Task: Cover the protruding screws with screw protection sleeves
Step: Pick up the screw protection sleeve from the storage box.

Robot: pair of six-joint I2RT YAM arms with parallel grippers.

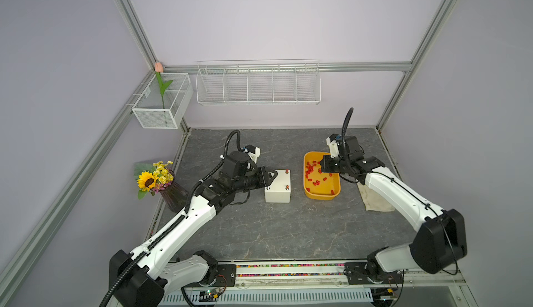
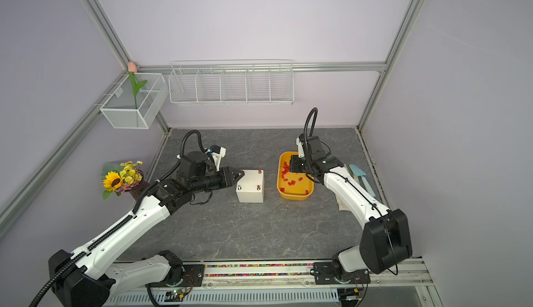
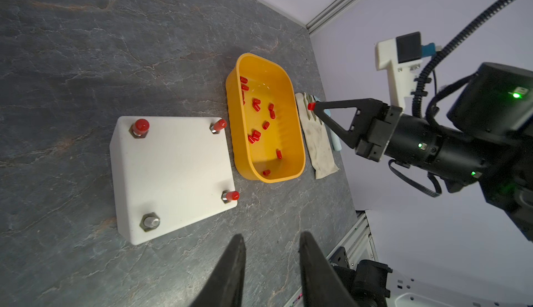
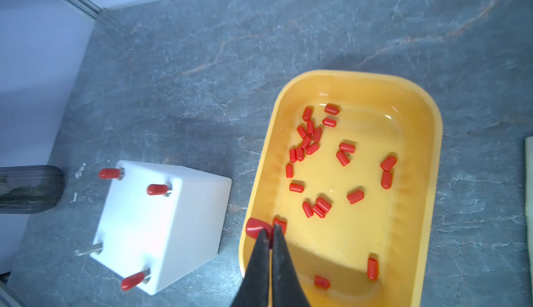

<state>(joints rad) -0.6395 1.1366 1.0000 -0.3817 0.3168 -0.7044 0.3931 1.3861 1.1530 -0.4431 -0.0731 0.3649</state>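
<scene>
Sleeve (image 4: 255,228) pinched at the very tips of my right gripper (image 4: 269,232), jaws closed tight on it: I judge the pick-up done and the carry to my left gripper the step in hand. Right beneath those tips lies the yellow tray (image 4: 360,73), the loose screw protection sleeves (image 4: 310,135) scattered over its floor. Just beside the tray stands the white box (image 3: 173,170); three of its protruding screws (image 3: 141,125) wear red caps (image 3: 219,125), while one bare screw (image 3: 150,222) stands at the near corner on the side away from the tray, well apart from my held sleeve. My left gripper (image 3: 272,235) hovers by that side of the box, jaws partly open and empty. The next move calls for passing the sleeve to my left gripper, then, with that one, bringing the sleeve's open end down, lining it up with the bare stud and pressing straight on.
</scene>
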